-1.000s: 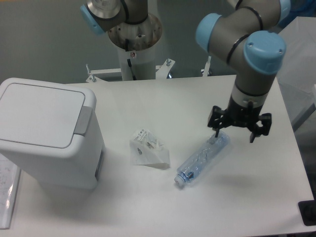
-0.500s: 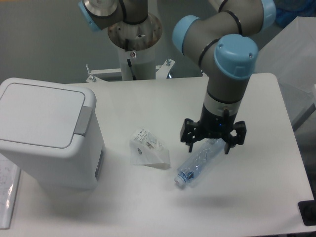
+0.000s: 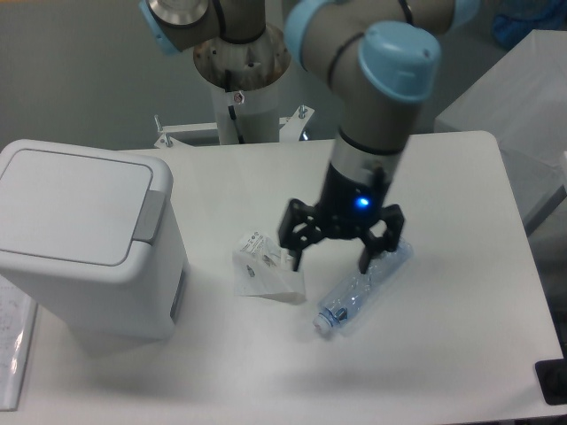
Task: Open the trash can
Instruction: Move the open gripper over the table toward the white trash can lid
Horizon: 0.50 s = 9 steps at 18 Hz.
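The trash can (image 3: 84, 243) is a large white boxy bin at the table's left, its flat lid down and a grey push tab (image 3: 149, 215) on the lid's right edge. My gripper (image 3: 330, 262) hangs open above the table's middle, well to the right of the can, with nothing between its fingers. A blue light glows on its wrist.
A small clear plastic bag with a white label (image 3: 266, 266) lies just left of the gripper. A clear plastic bottle (image 3: 363, 288) lies on its side under and right of the gripper. A white sheet (image 3: 12, 350) sits at the front left edge.
The arm has swung leftward over the table, from above the bottle's far end to between the bag and the bottle. The gripper stays open. The trash can lid has not moved.
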Each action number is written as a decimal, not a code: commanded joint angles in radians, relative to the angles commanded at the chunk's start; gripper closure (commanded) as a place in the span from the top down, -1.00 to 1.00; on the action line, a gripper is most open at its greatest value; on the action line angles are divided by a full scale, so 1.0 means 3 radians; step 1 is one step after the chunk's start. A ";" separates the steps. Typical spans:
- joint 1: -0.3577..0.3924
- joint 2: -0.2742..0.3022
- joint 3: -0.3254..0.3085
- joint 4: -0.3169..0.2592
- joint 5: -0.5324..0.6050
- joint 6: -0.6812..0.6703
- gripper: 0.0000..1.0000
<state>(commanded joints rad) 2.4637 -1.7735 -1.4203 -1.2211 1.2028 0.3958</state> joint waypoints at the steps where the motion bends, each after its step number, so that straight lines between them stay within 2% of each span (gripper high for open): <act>1: -0.0026 0.0036 -0.0016 0.0000 -0.0041 0.0005 1.00; 3: -0.0128 0.0118 -0.0031 -0.0010 -0.0118 -0.0005 1.00; 5: -0.0235 0.0195 -0.0158 0.0015 -0.0108 0.0000 1.00; 9: -0.0307 0.0226 -0.0282 0.0051 -0.0087 0.0005 1.00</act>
<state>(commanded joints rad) 2.3716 -1.7058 -1.5048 -1.2057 1.1766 0.3973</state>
